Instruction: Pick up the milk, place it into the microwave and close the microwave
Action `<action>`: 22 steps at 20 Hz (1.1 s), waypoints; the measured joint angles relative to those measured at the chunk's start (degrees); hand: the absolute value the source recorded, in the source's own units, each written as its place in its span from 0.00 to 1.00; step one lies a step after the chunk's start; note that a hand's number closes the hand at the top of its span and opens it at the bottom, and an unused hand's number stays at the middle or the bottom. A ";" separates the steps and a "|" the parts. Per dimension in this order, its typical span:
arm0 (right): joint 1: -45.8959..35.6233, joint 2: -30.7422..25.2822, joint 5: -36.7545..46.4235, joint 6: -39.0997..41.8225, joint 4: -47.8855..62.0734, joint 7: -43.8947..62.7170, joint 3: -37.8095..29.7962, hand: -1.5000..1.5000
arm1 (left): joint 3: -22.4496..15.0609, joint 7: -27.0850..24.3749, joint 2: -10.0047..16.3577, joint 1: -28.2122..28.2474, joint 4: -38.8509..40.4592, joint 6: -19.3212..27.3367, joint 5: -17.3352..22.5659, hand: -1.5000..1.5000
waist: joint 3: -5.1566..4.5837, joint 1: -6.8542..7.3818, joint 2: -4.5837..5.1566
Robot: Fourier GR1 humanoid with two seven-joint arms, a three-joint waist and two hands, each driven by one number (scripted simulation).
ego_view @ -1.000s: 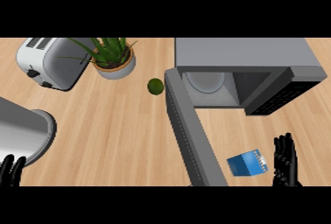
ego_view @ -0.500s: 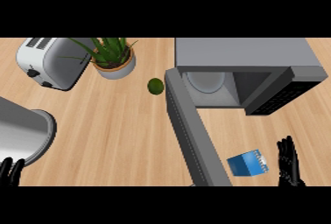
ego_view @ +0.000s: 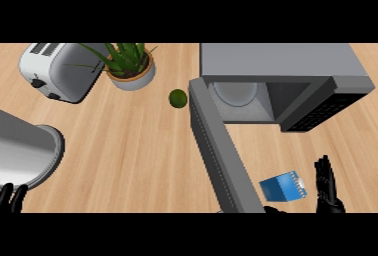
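The wooden counter (ego_view: 133,150) carries a grey microwave (ego_view: 280,60) at the far right. Its door (ego_view: 215,150) is swung fully open and reaches toward the near edge like a long wall, leaving the cavity exposed. A large rounded silver container (ego_view: 26,150) sits at the left edge, with a toaster (ego_view: 59,70) and a potted plant (ego_view: 129,67) behind it at the far left.

The milk (ego_view: 284,187), a small blue carton, stands on the counter at the near right, just right of the door's free end and well short of the cavity. The right hand (ego_view: 325,187) is just beside the carton's right face, wide open with fingers straight and pointing away from the robot, and holds nothing. The left hand (ego_view: 11,199) rests open at the near left edge. A small green fruit (ego_view: 178,98) lies left of the door's hinge.

The step in hand looks like the grasp. To do it well, the right hand should probably close across the carton's sides squarely, lift it straight, and carry it far along the door's right side. That keeps it clear of the door edge before it turns in to the cavity.
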 measured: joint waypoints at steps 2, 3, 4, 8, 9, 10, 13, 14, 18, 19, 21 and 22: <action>0.26 -0.02 -0.07 0.33 0.87 -0.53 -0.62 0.00 | -1.14 -0.97 -0.04 0.26 0.59 0.98 -0.85 0.00 | -0.01 -0.03 -0.01; -0.55 0.01 -0.25 0.65 2.42 -0.93 -1.21 0.00 | -0.75 -1.02 0.03 -0.07 0.87 0.84 -0.78 0.00 | -0.01 -0.04 0.00; -1.77 -0.38 -0.80 1.64 4.60 -1.65 -2.14 0.00 | 0.06 -0.83 0.26 -0.35 1.01 0.53 0.09 0.00 | -0.01 -0.01 0.01; -3.31 -0.10 -1.43 4.34 10.32 -4.71 -3.05 0.00 | -0.26 0.04 0.19 -0.12 0.11 0.66 0.04 0.00 | 0.00 -0.02 0.03; -3.84 -0.39 -1.62 4.93 10.71 -4.24 -3.32 0.00 | -0.29 -0.52 0.16 0.90 0.03 0.02 -0.01 0.00 | 0.01 0.02 0.02; -4.84 -0.09 -1.44 5.11 12.13 -4.64 -3.38 0.00 | 0.00 -0.95 0.11 0.22 1.05 -0.07 -0.35 0.00 | -0.01 0.01 0.02; -6.22 0.43 -2.07 7.47 16.00 -6.53 -3.66 0.00 | 2.08 -0.63 0.60 -1.99 2.72 -0.47 0.81 0.00 | 0.00 -0.05 0.04; -7.01 0.40 -2.49 8.40 17.52 -7.15 -4.06 0.00 | 2.27 -1.43 0.59 -0.62 2.42 -1.31 1.15 0.00 | 0.00 0.04 0.03; -9.72 0.96 -3.21 10.92 24.60 -11.21 -5.58 0.00 | 1.45 -0.94 0.24 -0.77 2.23 -0.82 0.81 0.00 | 0.01 0.05 0.04; -10.06 0.58 -3.66 11.51 25.29 -11.92 -6.32 0.00 | 2.81 -0.47 0.75 -1.11 2.06 -1.24 2.13 0.00 | 0.02 0.03 0.04; -12.83 1.01 -3.60 11.06 29.04 -13.69 -7.52 0.00 | 3.01 -1.50 0.47 -0.93 2.62 -1.67 1.95 0.00 | 0.00 0.09 0.04; -13.01 1.05 -3.68 11.15 29.13 -13.87 -7.72 0.00 | 1.94 -2.28 0.35 -0.60 3.20 -1.33 1.16 0.00 | 0.01 0.08 0.03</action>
